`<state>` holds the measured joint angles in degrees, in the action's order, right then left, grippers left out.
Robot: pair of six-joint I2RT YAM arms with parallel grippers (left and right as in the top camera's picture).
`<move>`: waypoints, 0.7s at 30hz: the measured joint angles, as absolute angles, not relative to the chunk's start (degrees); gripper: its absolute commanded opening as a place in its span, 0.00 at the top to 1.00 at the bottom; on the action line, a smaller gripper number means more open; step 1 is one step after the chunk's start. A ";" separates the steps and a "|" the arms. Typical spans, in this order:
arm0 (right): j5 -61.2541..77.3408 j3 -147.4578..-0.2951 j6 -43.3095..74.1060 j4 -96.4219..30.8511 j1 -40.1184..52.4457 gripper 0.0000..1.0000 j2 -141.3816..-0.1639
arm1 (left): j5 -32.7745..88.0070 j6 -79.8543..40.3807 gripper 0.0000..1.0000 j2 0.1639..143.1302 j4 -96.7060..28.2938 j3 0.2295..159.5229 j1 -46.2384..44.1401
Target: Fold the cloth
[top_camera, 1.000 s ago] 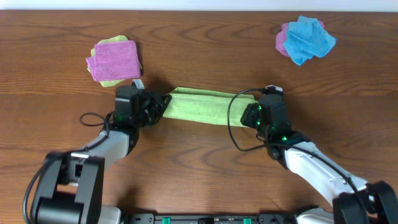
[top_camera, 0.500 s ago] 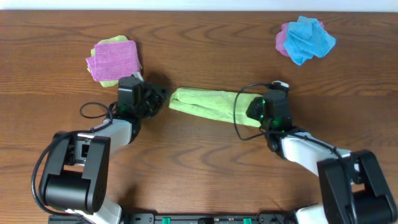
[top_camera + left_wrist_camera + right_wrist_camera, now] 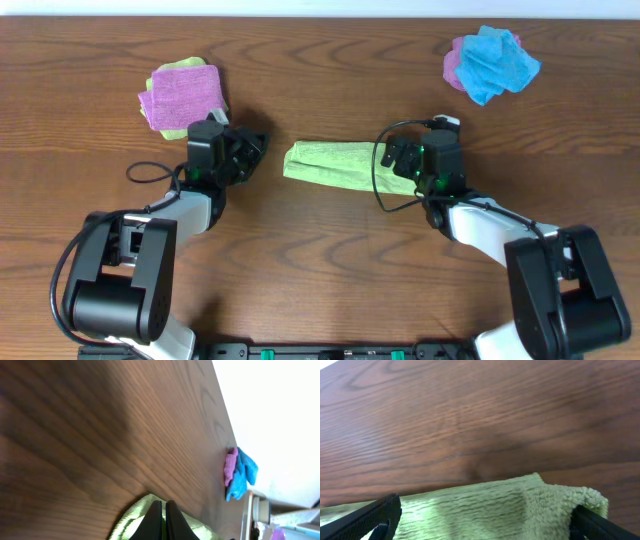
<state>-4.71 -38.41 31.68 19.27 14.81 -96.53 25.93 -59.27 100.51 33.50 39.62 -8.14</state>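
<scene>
Cloth (image 3: 325, 162): fuzzy lime microfibre, narrow folded strip on woodgrain tbl (image 3: 320, 260).

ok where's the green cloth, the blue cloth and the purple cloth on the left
green cloth (image 3: 330, 162) overhead view, middle of the folded strip
blue cloth (image 3: 497, 62) overhead view, centre of the crumpled heap
purple cloth (image 3: 182, 97) overhead view, middle of its top face

No writing, brand, number or sign could be read in any of the views; the cloth (image 3: 330, 163) showed only plain lime-green pile; the wooden table (image 3: 320, 260) showed only its grain.
</scene>
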 measured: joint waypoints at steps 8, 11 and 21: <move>-1.69 -38.74 32.25 9.58 14.81 0.01 -88.88 | 32.12 -58.00 0.94 99.90 30.11 42.41 -7.22; -1.04 -38.85 33.67 4.54 14.81 0.01 -86.80 | 34.41 -57.98 0.94 99.24 27.64 43.42 -7.53; -0.62 -38.92 38.70 -6.15 14.81 0.01 -80.90 | 35.22 -58.06 0.94 98.56 22.37 46.70 -13.63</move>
